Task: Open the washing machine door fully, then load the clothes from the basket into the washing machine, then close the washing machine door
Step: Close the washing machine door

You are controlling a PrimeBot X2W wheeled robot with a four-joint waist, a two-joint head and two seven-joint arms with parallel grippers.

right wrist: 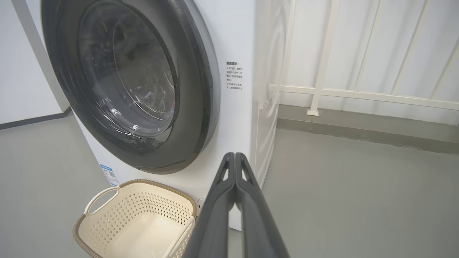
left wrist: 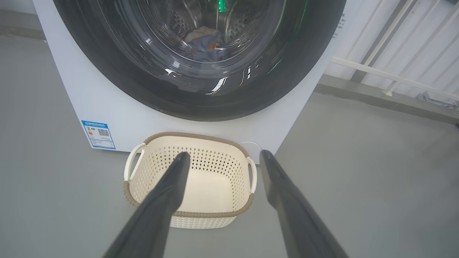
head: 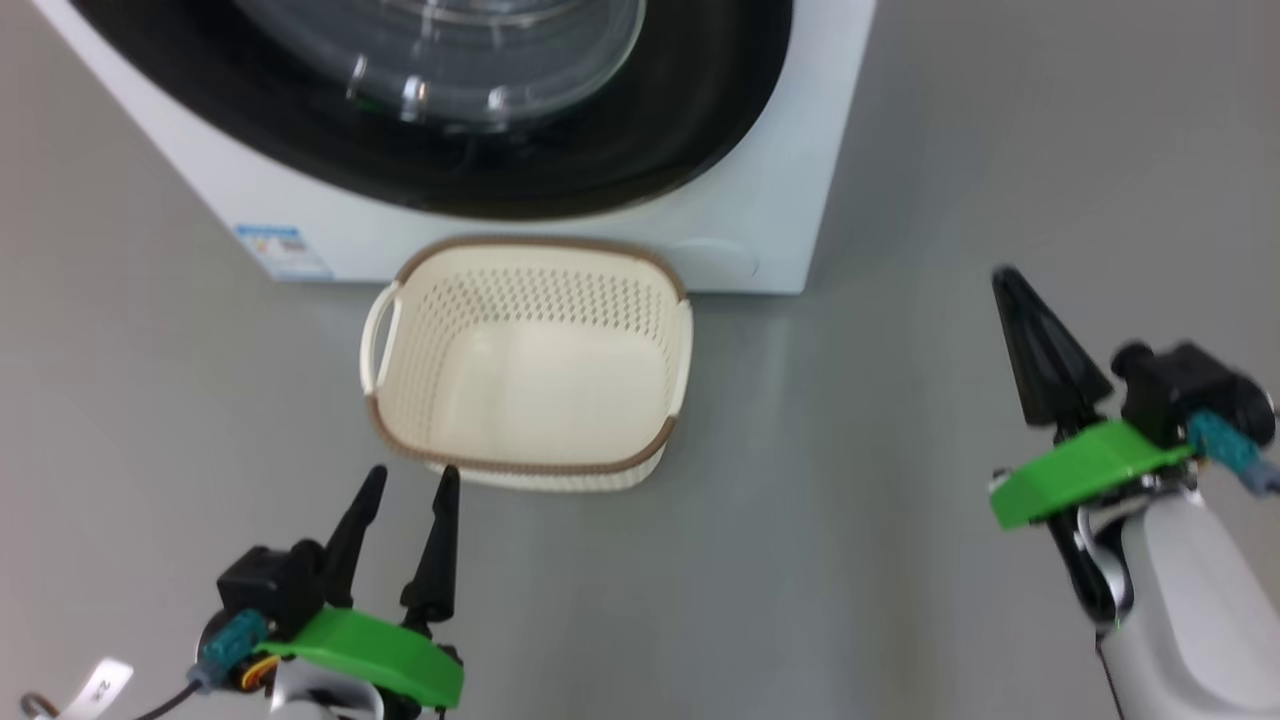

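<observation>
White washing machine [left wrist: 107, 107], energy label [left wrist: 98, 134] with QR code, left gripper [head: 412, 475] spread, right gripper [head: 1008, 285] clenched empty

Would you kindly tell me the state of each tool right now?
Left tool: open, holding nothing.
Right tool: closed, holding nothing.

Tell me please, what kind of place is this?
Probably a laundry corner: a big white front-loading washing machine with a glossy black round door, a small cream perforated plastic basket before it, on a smooth grey floor.
</observation>
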